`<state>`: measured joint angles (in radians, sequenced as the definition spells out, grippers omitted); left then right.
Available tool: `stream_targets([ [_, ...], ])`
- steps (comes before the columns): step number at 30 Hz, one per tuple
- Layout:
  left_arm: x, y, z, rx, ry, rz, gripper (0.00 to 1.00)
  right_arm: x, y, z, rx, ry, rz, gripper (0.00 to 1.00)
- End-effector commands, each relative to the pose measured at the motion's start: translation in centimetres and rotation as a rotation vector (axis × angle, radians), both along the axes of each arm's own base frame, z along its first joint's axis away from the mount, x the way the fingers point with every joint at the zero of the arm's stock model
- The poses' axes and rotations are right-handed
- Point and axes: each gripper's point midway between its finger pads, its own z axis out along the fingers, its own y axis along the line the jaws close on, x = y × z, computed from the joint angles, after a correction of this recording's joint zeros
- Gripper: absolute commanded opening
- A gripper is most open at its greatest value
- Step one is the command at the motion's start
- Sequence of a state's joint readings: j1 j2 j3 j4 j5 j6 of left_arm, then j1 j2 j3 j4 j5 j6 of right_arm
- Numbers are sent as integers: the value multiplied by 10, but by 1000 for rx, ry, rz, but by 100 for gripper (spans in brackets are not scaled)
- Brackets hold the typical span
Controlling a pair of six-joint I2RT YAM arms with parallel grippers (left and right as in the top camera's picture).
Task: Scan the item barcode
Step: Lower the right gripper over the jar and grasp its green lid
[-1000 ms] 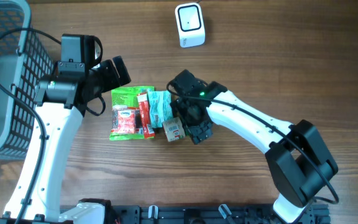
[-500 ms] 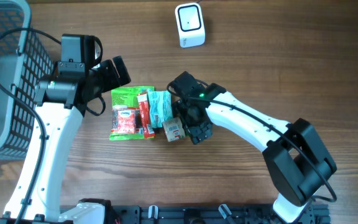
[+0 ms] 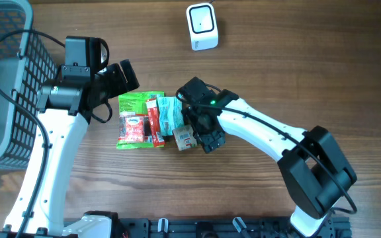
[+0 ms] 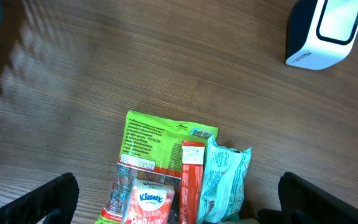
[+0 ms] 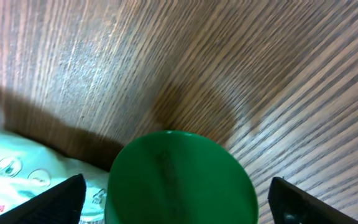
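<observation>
Right gripper (image 3: 204,134) spread wide over a green round-topped item (image 5: 180,180) at the right side of the pile, holding nothing.

The wooden table (image 3: 309,53) carried a grey basket (image 3: 5,86) at its left edge. The white scanner (image 3: 202,26) sat at the far side, well apart from the pile at the middle. That pile held a green packet (image 3: 132,102), a Kleenex pack (image 3: 132,130), a red stick (image 3: 153,119), a teal packet (image 3: 170,112) and a small round can. In the right wrist view the green round top lay between the two fingers (image 5: 61,199), with the teal packet showing on its left and bare wood on its right, so neither finger touched it. The teal packet lay just beside it. From overhead the gripper hid only part of it. The left gripper (image 3: 121,66) hung fully spread and empty, near the green packet's far corner.
</observation>
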<state>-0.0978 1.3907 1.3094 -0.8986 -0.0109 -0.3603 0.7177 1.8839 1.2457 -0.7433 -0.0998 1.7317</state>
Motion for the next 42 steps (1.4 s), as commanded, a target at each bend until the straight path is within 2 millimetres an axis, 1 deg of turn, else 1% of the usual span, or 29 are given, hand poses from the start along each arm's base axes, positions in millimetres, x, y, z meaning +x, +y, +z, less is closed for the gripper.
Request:
stream_targets([
  [1,1,4,5,17,-13,3,100,-5,-5,-17,-49,23,-16,92],
  [5,1,4,4,16,-12,4,100,-5,-5,-19,-50,23,-17,84],
  [9,1,5,4,17,-12,4,100,-3,-4,-19,-47,16,1,83],
  [12,1,4,5,16,-13,4,100,-2,-3,-19,-47,-3,66,75],
  [14,1,5,4,17,-12,4,100,-1,-3,-19,-50,-10,88,72],
  [15,1,4,5,16,-13,4,100,-1,-3,-19,-50,-11,90,68],
  [20,1,4,5,16,-13,4,100,-1,-2,-19,-50,-13,99,65],
  [23,1,5,4,17,-12,4,100,0,-3,-19,-59,-28,159,65],
  [27,1,4,5,16,-13,4,100,6,-9,-19,-109,-79,278,65],
  [30,1,4,5,16,-13,4,100,10,-14,-19,-153,-120,427,64],
  [37,1,4,4,16,-12,4,100,13,-16,-19,-199,-173,731,62],
  [40,1,4,5,16,-13,4,100,18,-20,-18,-231,-198,870,59],
  [42,1,5,4,17,-13,4,100,22,-23,-17,-242,-220,984,59],
])
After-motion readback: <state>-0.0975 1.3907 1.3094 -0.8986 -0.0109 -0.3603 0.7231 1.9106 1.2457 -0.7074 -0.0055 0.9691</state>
